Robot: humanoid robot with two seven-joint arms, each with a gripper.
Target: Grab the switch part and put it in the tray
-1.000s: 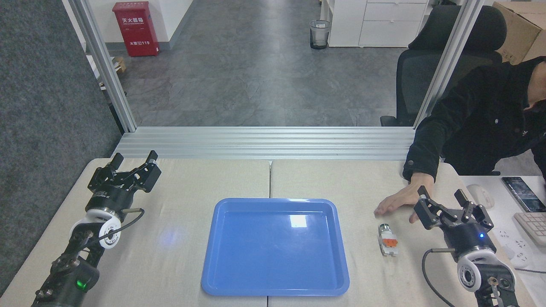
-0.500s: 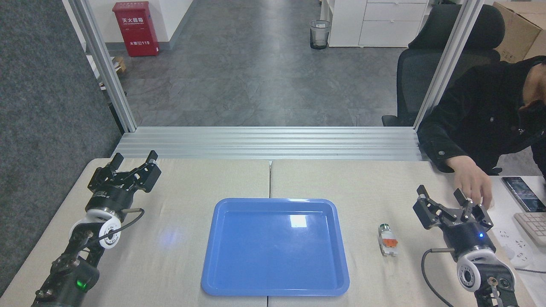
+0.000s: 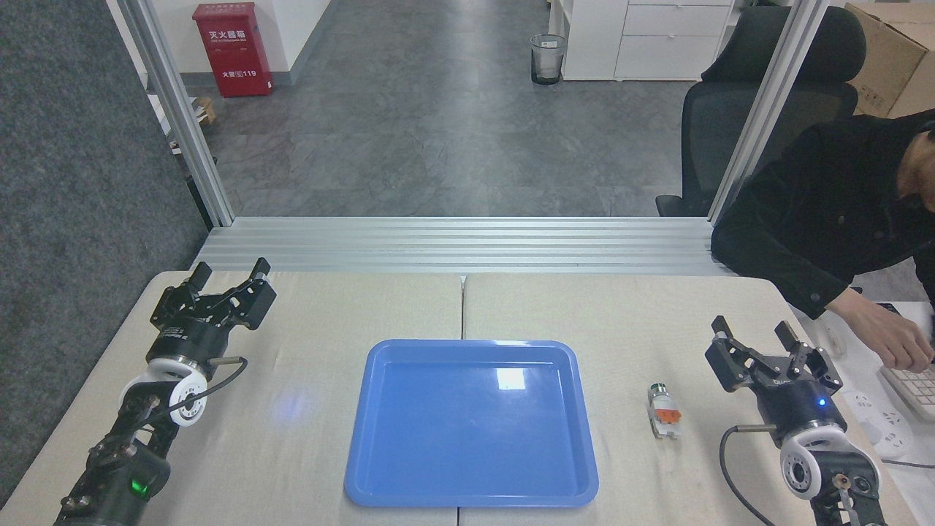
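Right gripper (image 3: pixel 754 338) jaws spread wide, empty; left gripper (image 3: pixel 229 272) also wide, far off. Switch part (image 3: pixel 663 413) lies on table left of right jaws, just beside tray (image 3: pixel 577 380), outside it. Risk: small part slips or rolls if pinched off-centre; person's hand (image 3: pixel 895 347) near right arm.

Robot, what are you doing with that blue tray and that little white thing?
Nothing is being held yet. The switch part lies on the table, just right of the empty blue tray. My right hand is open, hovering a little to the right of the part, not touching it. My left hand is open too, far off on the other side of the tray. A person's hand at the far right is on a keyboard, away from the part.
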